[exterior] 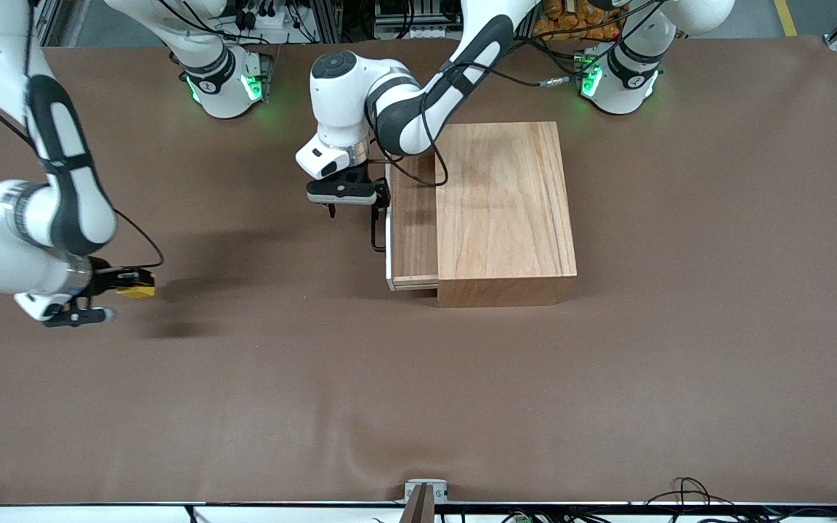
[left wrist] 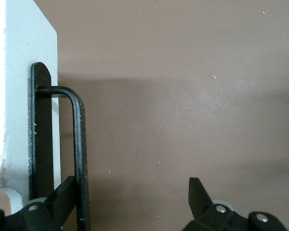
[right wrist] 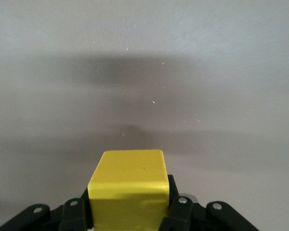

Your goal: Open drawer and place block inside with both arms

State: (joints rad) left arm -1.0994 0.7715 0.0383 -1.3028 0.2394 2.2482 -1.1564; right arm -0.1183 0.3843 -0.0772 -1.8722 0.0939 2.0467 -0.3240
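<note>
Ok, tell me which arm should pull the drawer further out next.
Left. The left gripper is open at the drawer handle, one finger hooked inside. The right gripper holds the block.

Worktop [exterior: 418, 399]: matt brown cloth, faintly rippled. Box [exterior: 506, 203]: smooth light wood, visible grain. Drawer [exterior: 413, 218] front: matt white; handle [left wrist: 79, 144] dull black metal. Block [right wrist: 129, 192]: smooth yellow plastic, slight sheen.

Your left gripper [exterior: 352, 208] sits at the drawer [exterior: 413, 225] handle [left wrist: 77, 154]; your right gripper [exterior: 130, 282] holds the block [exterior: 136, 290] above the surface [exterior: 418, 392].
</note>
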